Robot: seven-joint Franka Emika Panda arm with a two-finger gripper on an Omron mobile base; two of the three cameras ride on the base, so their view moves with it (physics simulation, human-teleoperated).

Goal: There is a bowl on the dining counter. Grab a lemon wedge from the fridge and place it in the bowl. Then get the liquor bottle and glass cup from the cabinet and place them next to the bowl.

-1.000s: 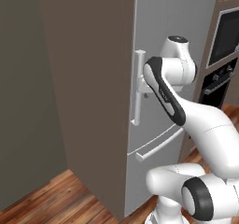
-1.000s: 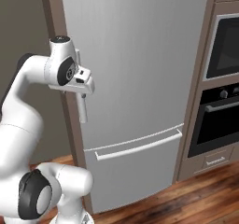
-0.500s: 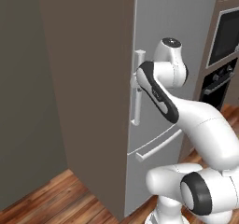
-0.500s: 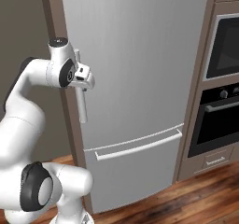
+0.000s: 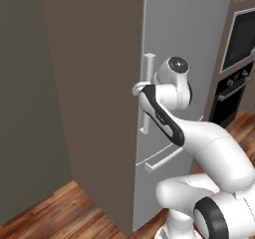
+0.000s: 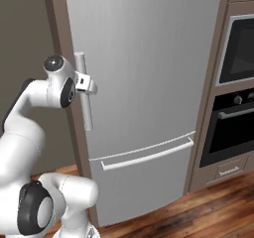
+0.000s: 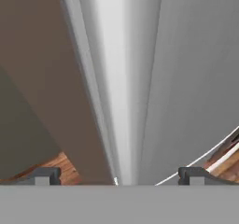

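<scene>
Reaching at the vertical silver bar handle (image 6: 85, 91) of the tall silver-grey fridge (image 6: 149, 83), the hand (image 7: 116, 175) stands wide open, its fingertips (image 7: 42, 175) on either side of the bar, gripping nothing; the fridge door is shut.

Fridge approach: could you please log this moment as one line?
stage: reach fridge handle | gripper: open, straddling handle | door: closed | lemon wedge: not yet fetched
</scene>
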